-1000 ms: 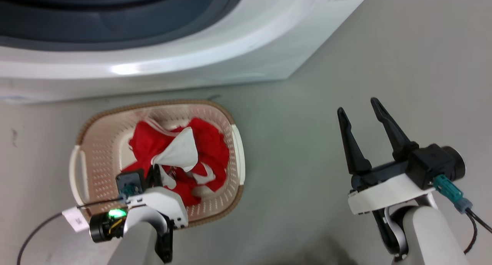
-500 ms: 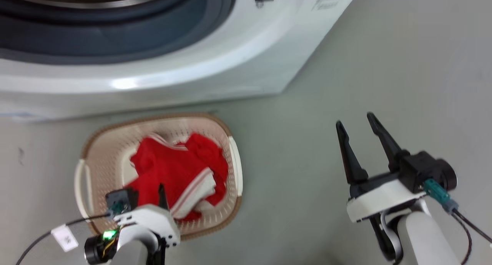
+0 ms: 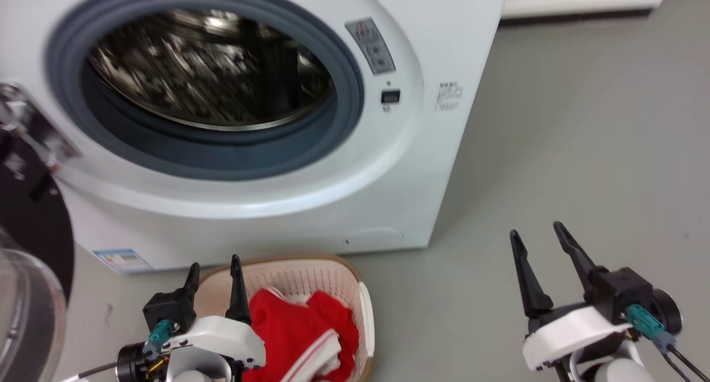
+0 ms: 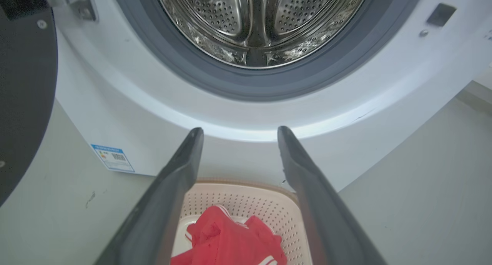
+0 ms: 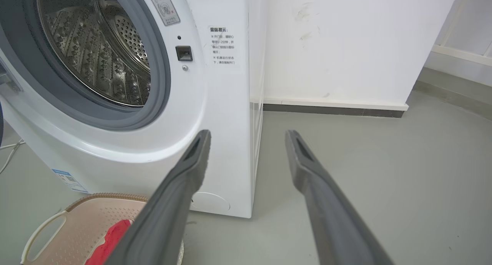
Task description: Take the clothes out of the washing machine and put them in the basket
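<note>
Your 11 o'clock: washing machine shell glossy white, drum shiny perforated steel, port ring matt grey rubber. Your 7 o'clock: basket matt cream plastic, woven-look rim; clothes soft red cloth. Your 3 o'clock: floor smooth matt grey.

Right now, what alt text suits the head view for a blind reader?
A white washing machine stands with its door open; before it, a cream basket holds red clothes. The left gripper and right gripper, both open, rise from the bottom edge.

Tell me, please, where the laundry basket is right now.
In the head view, the basket sits on the floor at lower left, before the washing machine, holding red clothes.
</note>
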Robot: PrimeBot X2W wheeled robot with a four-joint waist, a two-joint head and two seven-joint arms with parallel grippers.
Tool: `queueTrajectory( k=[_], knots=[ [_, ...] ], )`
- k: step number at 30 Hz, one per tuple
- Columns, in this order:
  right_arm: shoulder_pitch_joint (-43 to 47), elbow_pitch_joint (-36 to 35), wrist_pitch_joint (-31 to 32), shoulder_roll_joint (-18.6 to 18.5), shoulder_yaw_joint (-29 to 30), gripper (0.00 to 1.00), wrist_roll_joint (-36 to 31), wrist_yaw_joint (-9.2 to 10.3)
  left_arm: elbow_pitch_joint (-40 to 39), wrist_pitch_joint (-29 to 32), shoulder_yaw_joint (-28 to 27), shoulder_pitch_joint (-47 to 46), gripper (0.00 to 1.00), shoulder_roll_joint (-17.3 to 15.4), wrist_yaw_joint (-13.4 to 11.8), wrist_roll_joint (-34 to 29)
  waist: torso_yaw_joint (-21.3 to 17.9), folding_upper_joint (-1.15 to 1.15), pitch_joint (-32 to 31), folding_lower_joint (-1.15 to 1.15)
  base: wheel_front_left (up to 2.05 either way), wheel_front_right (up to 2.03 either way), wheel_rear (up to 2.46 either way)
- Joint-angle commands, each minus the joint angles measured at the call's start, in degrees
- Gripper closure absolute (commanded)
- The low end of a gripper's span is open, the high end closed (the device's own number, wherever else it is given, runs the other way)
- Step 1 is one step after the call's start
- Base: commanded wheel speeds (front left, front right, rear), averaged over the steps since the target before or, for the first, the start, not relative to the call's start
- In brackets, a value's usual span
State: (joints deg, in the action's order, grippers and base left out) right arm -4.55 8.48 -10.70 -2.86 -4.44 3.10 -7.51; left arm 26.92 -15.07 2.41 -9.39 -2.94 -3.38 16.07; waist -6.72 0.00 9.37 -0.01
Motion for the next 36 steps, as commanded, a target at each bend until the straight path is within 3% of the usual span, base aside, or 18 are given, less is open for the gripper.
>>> queueTrajectory(
  k=[1,7,15,36],
  knots=[
    [2.06,-1.39,0.64,-0.02,0.66,0.0,-0.43,0.04,-4.4,-0.14,0.35,2.23,0.0,0.08,-0.67,-1.53,1.78,0.0,-5.5,0.01,0.0,0.0,0.0],
    [5.02,-5.18,2.57,-0.01,2.75,0.0,-1.51,0.04,-14.78,-0.14,-0.83,4.86,0.0,0.08,-0.45,-5.62,2.39,0.0,-7.74,0.01,0.0,0.0,0.0],
    [7.66,-8.18,4.22,-0.01,2.83,0.0,-2.1,0.04,-21.61,-0.14,-0.68,8.56,0.0,-0.76,-0.03,-10.63,2.98,0.0,-9.72,0.01,0.0,0.0,0.0],
    [9.42,-8.89,4.98,-0.01,2.44,0.0,-0.78,0.04,-22.04,-0.14,-0.89,11.29,0.0,-1.69,0.74,-10.28,4.1,0.0,-11.01,0.01,0.0,0.0,0.0]
  ],
)
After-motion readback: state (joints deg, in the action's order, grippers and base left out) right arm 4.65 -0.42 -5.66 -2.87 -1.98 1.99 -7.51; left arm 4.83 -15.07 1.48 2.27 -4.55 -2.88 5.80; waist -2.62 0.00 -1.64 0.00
